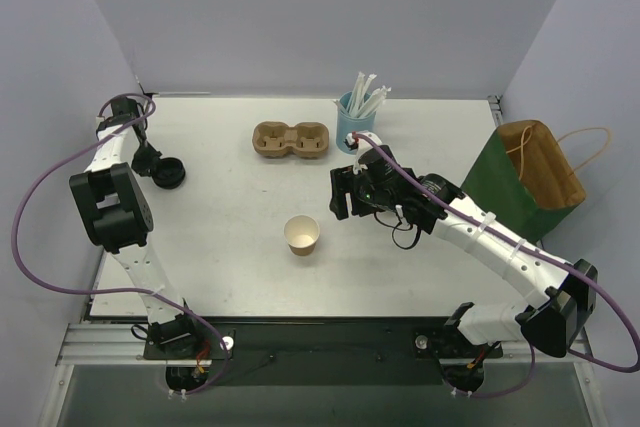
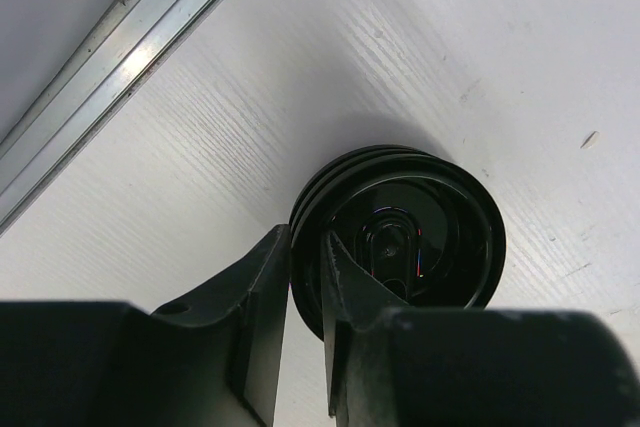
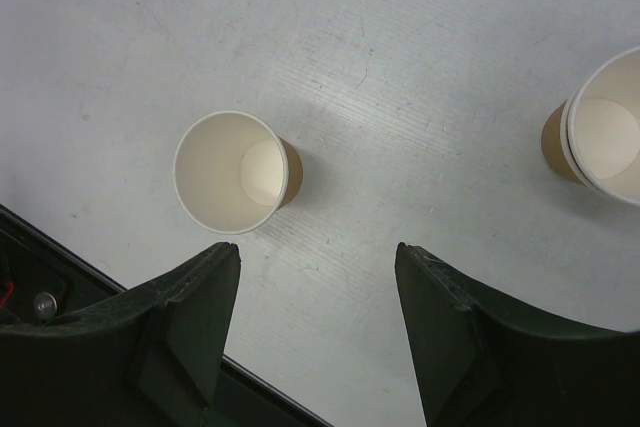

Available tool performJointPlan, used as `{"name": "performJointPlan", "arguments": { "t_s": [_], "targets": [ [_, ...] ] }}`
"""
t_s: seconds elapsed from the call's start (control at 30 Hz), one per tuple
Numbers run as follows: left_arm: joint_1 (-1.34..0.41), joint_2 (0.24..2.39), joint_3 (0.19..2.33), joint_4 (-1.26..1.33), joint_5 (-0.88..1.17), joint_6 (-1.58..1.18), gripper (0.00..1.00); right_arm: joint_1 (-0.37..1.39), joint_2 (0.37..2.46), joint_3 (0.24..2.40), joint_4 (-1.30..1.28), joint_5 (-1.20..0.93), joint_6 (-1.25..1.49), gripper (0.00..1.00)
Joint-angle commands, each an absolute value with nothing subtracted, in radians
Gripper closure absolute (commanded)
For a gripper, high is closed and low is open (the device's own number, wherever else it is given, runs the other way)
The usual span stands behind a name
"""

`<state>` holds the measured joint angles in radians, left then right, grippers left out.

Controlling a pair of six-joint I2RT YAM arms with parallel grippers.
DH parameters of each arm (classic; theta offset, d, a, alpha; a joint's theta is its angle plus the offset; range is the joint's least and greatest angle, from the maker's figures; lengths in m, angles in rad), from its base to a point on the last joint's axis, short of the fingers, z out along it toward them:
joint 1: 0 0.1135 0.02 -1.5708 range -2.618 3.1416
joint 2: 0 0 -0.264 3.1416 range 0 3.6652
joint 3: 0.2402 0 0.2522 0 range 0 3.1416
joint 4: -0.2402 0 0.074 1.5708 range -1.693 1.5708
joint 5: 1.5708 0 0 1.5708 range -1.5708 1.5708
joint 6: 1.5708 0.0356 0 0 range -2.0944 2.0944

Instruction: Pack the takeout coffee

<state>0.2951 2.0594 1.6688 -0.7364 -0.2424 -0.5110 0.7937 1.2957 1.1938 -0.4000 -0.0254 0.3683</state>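
Observation:
The takeout coffee cup [image 1: 302, 235], tan with a white rim and cream inside, stands upright and uncovered on the table; it also shows in the right wrist view [image 3: 232, 172]. My right gripper [image 1: 341, 195] hovers open and empty just right of and behind it, jaws wide apart [image 3: 318, 252]. My left gripper [image 1: 158, 169] is at the far left, fingers [image 2: 305, 242] part open astride the rim of a black lid stack [image 2: 420, 237], one finger outside and one inside. The lids also show in the top view [image 1: 171, 173].
A brown two-hole cup carrier [image 1: 291, 139] lies at the back centre. A light-blue cup of white straws [image 1: 355, 119] stands beside it. A green bag [image 1: 520, 182] stands at the right. A second tan cup [image 3: 600, 137] shows at the right wrist view's edge.

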Motion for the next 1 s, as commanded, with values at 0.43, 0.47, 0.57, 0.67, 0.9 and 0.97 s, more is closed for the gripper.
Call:
{"name": "performJointPlan", "arguments": {
  "t_s": [0.43,0.47,0.57,0.67,0.9,0.97],
  "targets": [
    [0.291,2.069,1.689,-0.732,-0.248,-0.503,0.68,0.801,1.253,1.209,-0.390,0.031,0.362,0.36],
    [0.291,2.071,1.690,-0.733,-0.250,-0.503,0.67,0.801,1.253,1.209,-0.388,0.029,0.362,0.36],
    [0.291,2.077,1.693,-0.739,-0.255,-0.500,0.67,0.801,1.255,1.209,-0.388,0.031,0.362,0.36],
    [0.291,2.082,1.703,-0.753,-0.267,-0.499,0.67,0.801,1.256,1.209,-0.388,0.031,0.362,0.36],
    [0.291,2.082,1.701,-0.747,-0.270,-0.497,0.73,0.801,1.250,1.209,-0.388,0.029,0.359,0.36],
    [0.291,2.079,1.701,-0.747,-0.268,-0.497,0.77,0.801,1.250,1.206,-0.388,0.034,0.360,0.36]
  ]
}}
